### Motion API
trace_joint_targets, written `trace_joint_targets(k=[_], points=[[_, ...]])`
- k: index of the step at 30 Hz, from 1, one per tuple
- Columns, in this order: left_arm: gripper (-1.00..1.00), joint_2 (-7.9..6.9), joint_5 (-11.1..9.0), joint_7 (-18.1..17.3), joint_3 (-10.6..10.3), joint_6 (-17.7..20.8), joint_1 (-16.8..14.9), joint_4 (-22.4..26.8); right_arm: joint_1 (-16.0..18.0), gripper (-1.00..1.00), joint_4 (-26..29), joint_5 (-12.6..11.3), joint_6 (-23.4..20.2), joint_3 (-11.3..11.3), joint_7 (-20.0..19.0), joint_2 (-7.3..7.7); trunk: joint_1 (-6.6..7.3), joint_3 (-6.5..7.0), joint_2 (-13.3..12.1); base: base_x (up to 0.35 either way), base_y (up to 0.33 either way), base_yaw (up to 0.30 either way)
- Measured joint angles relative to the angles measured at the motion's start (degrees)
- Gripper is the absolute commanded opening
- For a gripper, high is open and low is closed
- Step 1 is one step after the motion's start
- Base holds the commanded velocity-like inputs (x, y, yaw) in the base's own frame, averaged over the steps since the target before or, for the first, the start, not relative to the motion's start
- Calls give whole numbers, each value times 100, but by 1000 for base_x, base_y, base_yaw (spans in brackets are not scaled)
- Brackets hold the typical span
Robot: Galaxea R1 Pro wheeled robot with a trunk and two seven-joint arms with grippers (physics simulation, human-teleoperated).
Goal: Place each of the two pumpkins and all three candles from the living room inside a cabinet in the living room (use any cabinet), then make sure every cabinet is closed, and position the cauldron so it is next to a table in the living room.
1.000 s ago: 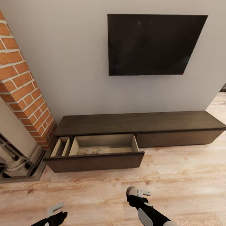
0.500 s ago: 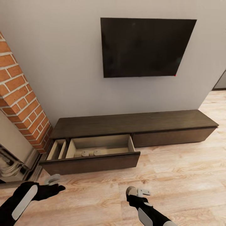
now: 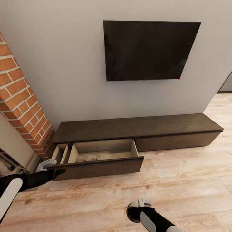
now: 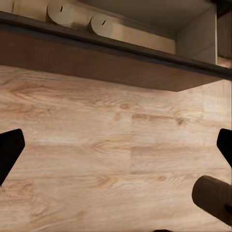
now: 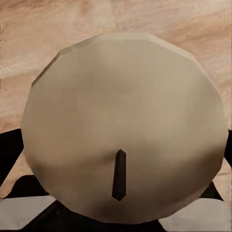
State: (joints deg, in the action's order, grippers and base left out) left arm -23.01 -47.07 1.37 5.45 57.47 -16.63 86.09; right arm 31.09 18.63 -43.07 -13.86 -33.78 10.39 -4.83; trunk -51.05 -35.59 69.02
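Nearest us, low in the head view, our right gripper (image 3: 137, 209) pinches a candle (image 5: 123, 128): a short tan cylinder w/ a dark wick, held over wood floor (image 3: 180, 180). It looks light, rigid, smooth, so we judge a grip across its round sides best. Our left gripper (image 3: 45, 166), fingers spread & empty, hovers by the open drawer (image 3: 100, 166) of the dark cabinet (image 3: 135, 127). Two candles (image 3: 93, 157) lie inside. Beyond, a wall TV (image 3: 148, 50).

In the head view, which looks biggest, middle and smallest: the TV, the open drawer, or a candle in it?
1. TV, biggest.
2. Open drawer, narrower and shallower as it looks here.
3. Candles and, tiny discs inside the drawer; the two look alike in size.
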Motion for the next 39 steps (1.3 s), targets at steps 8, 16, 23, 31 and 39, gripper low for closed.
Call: trace_joint_targets(k=[8, 16, 23, 31, 39], points=[[100, -104, -176, -47, -77, 1, 6, -9, 24, -100, 1723, -36, -2162, 80, -1, -10, 0, 1, 0, 0, 0, 0], [100, -425, -669, -66, -133, 1, 14, -32, 283, -100, 2242, 6, -2640, 491, -11, 4, 0, 2, 0, 0, 0, 0], [100, -832, -705, -66, -134, 1, 183, -58, 829, -100, 2517, -8, -3212, 508, -12, -34, 0, 2, 0, 0, 0, 0], [100, -1107, -639, -14, -125, -28, 307, -429, 862, -100, 3672, -30, -3582, 564, -6, -3, 0, 2, 0, 0, 0, 0], [100, -564, 248, 22, -544, -513, 324, -2103, 860, -100, 4702, -20, -4017, 1573, -13, 8, 0, 0, 0, 0, 0, 0]])
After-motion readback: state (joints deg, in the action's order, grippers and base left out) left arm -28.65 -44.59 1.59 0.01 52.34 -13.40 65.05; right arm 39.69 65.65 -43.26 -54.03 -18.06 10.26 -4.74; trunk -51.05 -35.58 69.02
